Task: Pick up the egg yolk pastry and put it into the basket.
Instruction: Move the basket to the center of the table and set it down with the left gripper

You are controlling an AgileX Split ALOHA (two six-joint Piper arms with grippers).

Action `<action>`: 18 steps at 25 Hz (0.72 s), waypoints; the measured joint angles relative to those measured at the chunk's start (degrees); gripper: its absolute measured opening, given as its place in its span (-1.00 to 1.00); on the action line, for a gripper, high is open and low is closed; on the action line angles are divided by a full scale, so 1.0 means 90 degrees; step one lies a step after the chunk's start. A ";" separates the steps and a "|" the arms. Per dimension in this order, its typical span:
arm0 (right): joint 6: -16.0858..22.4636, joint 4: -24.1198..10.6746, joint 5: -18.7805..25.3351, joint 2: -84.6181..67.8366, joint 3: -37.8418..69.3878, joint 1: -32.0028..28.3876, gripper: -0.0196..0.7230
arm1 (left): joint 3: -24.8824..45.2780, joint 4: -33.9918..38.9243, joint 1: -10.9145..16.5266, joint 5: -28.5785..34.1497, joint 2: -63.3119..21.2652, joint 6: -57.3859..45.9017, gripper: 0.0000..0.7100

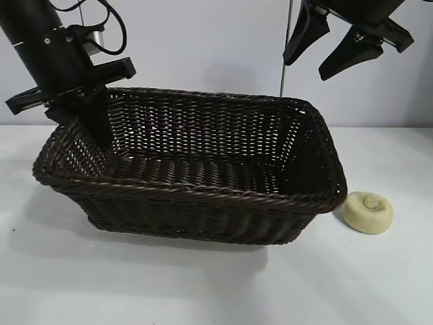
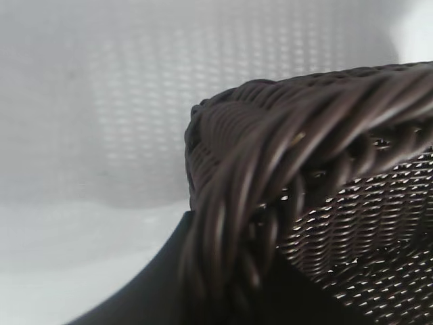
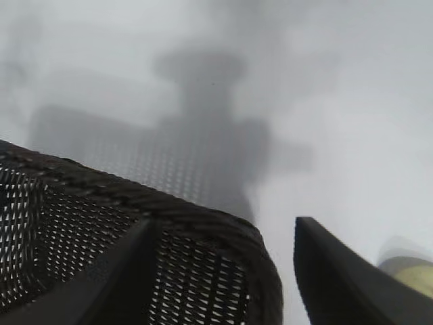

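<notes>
A plain white desk point(image 1: 203, 284) runs back to a pale, bare wall, with nothing else there but the task's two things.

The basket point(image 1: 196, 196) is by far the biggest item: dark brown wicker, flared sides, braided rim, held tilted off the desk by the left pincer and holding nothing that I can see. The left pincer point(image 1: 91, 118) is at its far left corner, fingers nearly closed, and the left wrist view shows one dark finger right against the braided rim (the pincer has the rim pinched). The right pincer point(image 1: 331, 44) hangs high above the basket's right end, fingers spread fairly wide and holding nothing.

Smallest is the egg yolk pastry point(image 1: 369, 212), a pale cream puck with a little knob on top, lying flat on the desk just beside the basket's near right corner, close to the wicker but seemingly not touching it. It is not yet in the basket.

I would judge the pastry light and soft, likely crumbly, so a hard squeeze could dent or crack it. The safest hold looks to be across its round side wall, fingers coming down on either side, leaving the knob alone. The desk surface looks smooth, so the puck may slide if nudged from one side only.
</notes>
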 joint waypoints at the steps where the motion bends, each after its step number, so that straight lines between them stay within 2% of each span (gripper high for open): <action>1: 0.0000 0.0000 0.0000 0.0000 0.0000 0.0000 0.22 | -0.0043 0.0000 0.0000 0.0007 0.0071 -0.0001 -0.71; 18: 0.0000 0.0000 0.0000 0.0000 0.0000 0.0000 0.22 | -0.0080 -0.0035 0.0000 -0.0445 0.0870 -0.0013 -0.71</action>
